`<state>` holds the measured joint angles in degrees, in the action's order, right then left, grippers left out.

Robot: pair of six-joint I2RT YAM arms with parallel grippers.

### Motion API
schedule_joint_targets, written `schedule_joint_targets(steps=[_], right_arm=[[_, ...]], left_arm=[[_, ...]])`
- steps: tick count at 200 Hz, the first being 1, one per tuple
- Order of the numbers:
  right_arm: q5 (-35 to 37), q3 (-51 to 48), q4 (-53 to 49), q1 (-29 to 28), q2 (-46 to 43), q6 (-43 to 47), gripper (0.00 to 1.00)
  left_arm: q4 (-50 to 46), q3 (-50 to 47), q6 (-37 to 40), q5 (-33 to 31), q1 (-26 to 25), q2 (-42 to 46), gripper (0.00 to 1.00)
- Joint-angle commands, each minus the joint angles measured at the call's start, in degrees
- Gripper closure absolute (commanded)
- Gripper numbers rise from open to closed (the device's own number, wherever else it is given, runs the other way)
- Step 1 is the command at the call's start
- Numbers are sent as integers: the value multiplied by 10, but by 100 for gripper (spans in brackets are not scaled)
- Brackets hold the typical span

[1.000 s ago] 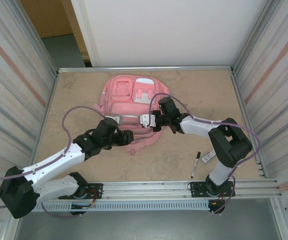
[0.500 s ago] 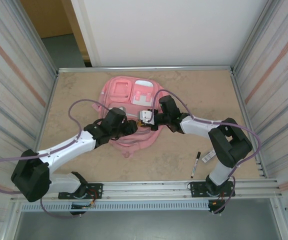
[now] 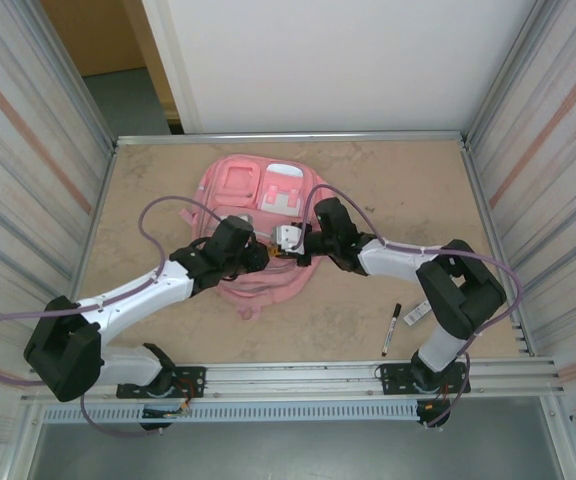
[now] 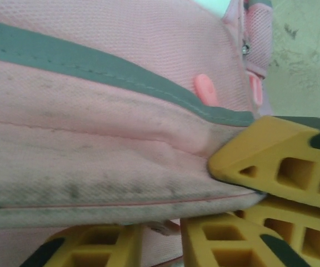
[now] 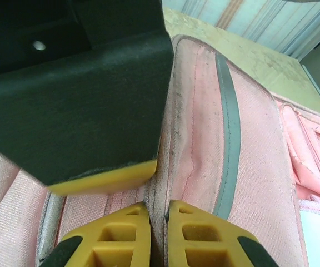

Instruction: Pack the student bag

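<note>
Scuffed pink mesh student bag [image 4: 99, 39], grey-trimmed

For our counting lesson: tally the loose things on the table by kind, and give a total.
Bag: 1
Pens: 1
Flat white items: 1
Total: 3

1. Pink mesh-cloth backpack [image 4: 110, 33]: matt open weave, smoother grubby seam band, grey cloth trim.
2. Yellow plastic pads [image 5: 201, 245] on the jaws: matt, moulded with open cells.
3. Beige counter [image 3: 398, 190]: mottled, matt, stone-like.
4. Silver metal rail [image 3: 318, 372], counter's near edge: dull sheen.
</note>
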<state>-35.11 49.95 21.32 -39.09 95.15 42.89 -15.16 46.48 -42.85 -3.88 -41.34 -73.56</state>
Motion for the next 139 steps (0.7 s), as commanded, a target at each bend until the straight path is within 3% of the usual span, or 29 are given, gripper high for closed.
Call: schedule_joint_targets(steps=[1,32,60,94,139], right_arm=[[-51,-2,0,-18,-43,24,100],[-30,-9,-44,-19,-64,62,100],[-7,-11,-105,-21,-88,114,100],[36,-35,-114,-18,-106,133,100],[156,-55,-140,-55,-126,130,100]], left_arm=[[-24,-16,41,-64,5,24,87],[-18,-43,107,-43,15,68,100],[-32,-60,139,-42,36,100,100],[12,-98,170,21,75,131,100],[32,-130,176,-44,78,172,100]])
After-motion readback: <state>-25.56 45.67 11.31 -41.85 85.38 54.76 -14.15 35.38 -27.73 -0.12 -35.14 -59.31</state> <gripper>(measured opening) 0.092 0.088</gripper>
